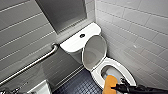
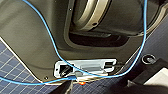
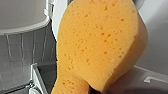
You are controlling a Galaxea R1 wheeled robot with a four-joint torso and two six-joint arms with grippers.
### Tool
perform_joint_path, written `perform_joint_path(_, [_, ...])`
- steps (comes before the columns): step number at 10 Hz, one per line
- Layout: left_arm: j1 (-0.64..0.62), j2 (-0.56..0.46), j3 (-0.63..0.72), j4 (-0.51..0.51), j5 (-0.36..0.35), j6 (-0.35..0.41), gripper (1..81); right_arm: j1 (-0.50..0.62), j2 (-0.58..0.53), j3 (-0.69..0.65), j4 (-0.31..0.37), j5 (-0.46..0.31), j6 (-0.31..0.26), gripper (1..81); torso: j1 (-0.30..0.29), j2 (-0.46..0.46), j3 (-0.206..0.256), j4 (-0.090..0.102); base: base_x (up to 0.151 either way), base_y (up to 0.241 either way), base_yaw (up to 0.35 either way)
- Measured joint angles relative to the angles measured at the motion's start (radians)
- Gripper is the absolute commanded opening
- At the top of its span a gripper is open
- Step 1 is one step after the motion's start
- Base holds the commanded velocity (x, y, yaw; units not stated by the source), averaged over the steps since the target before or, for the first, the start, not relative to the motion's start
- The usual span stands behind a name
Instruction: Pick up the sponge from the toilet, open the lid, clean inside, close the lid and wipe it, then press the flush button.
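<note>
The orange sponge (image 3: 100,42), pitted with small pores, looms close. Smooth white toilet (image 3: 150,77) ceramic runs from its three to five o'clock. Grey wall tiles (image 3: 22,52) sit at nine o'clock, a white box (image 3: 37,75) at seven.

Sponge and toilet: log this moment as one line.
lid: raised | sponge: gripped by right tool, at front of toilet bowl | flush button: nothing touching it
</note>
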Motion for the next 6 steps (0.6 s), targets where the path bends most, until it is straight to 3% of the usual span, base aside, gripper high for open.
perform_joint_path(6, [0.000, 0.000, 0.000, 0.009, -0.019, 0.000, 81.1, -0.104, -0.159, 0.109, -0.005, 0.028, -0.001, 1.0, 0.000, 0.000, 0.000, 0.000, 0.000, 0.000, 0.000])
